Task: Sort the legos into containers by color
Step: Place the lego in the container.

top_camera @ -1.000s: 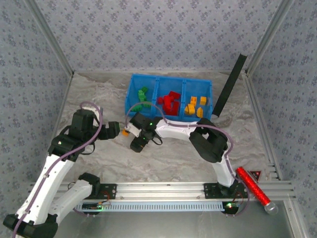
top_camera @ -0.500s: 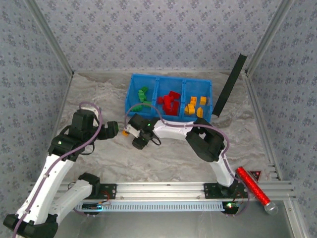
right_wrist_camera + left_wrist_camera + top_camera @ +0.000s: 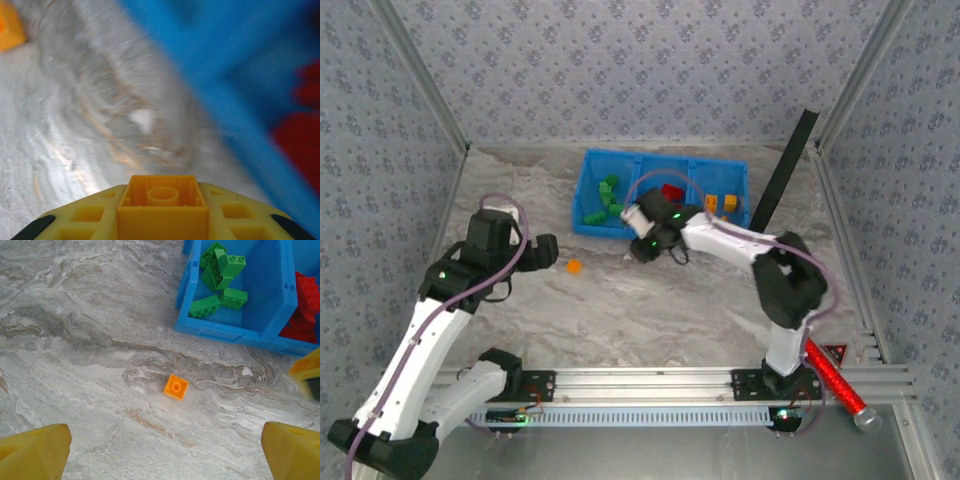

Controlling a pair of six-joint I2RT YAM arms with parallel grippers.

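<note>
A small orange-yellow plastic brick [image 3: 162,200] is pinched between the right gripper's [image 3: 630,216] fingers, by the near wall of the blue ribbed plastic tray [image 3: 665,158]. A second orange square brick [image 3: 176,386] lies loose on the marbled table [image 3: 75,365] beneath the left gripper [image 3: 162,455], whose jaws are spread wide.

The right gripper [image 3: 632,214] is travelling from the open table [image 3: 650,300] to the front wall of the blue tray [image 3: 582,200], between its green and red compartments. It is now gripping 1 yellow lego [image 3: 162,210], where it was wide before. 1 orange lego [image 3: 573,266] is lying uncovered where the gripper worked. The right arm is stretching out, its elbow swinging rightward.
</note>
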